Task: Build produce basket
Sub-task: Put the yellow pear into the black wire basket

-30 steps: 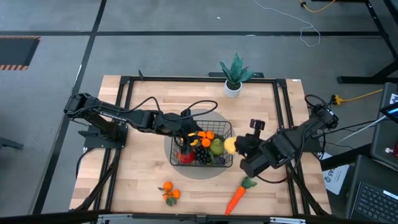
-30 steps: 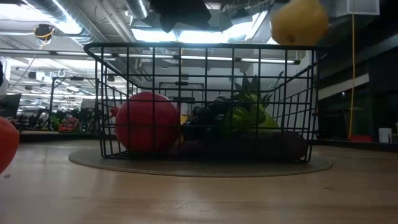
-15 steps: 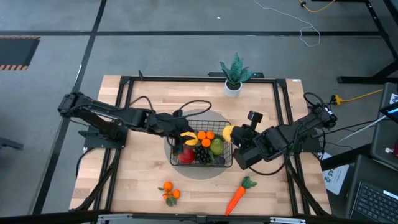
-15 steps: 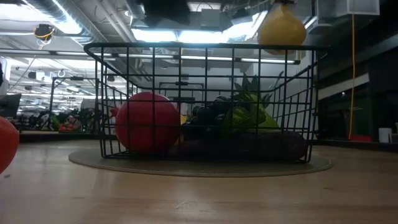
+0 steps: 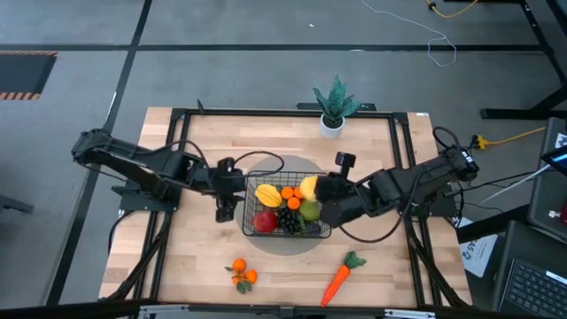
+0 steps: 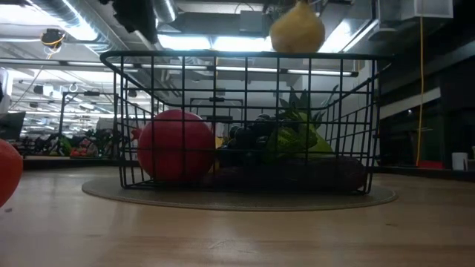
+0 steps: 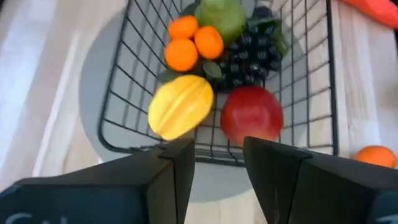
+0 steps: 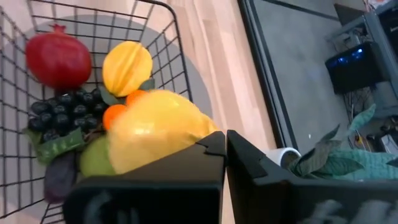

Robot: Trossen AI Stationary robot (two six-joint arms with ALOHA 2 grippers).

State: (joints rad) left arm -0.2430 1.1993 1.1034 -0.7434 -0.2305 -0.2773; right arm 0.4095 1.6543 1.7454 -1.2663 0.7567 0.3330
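The black wire basket (image 5: 245, 221) stands mid-table on a grey round mat. It holds a red apple (image 7: 252, 116), a yellow-orange squash (image 7: 180, 107), three oranges (image 7: 194, 45), black grapes (image 7: 249, 59) and a green pear (image 7: 221, 15). My right gripper (image 5: 321, 189) is shut on a yellow pear (image 5: 307, 187) above the basket's right part; in the low view the pear (image 6: 297, 30) is above the rim. My left gripper (image 7: 217, 168) is open and holds nothing, just outside the basket's left side (image 5: 226, 206). My right gripper pinches the yellow pear between its two fingers (image 8: 214, 149), on the pear's narrow end. The fingers slant down from the table's right. The pear is lifted clear above the basket's rim, narrow end up; the fingers hide the contact itself.
Two oranges (image 5: 240, 273) and an orange carrot (image 5: 337, 280) lie on the wood near the table's front edge. A green potted plant (image 5: 333, 108) stands at the far edge. A black frame runs around the tabletop.
My left gripper has drawn back from over the basket toward the table's left edge; the squash stays lying in the basket. My right gripper has carried the yellow pear leftward from beside the basket's right side to above its inside.
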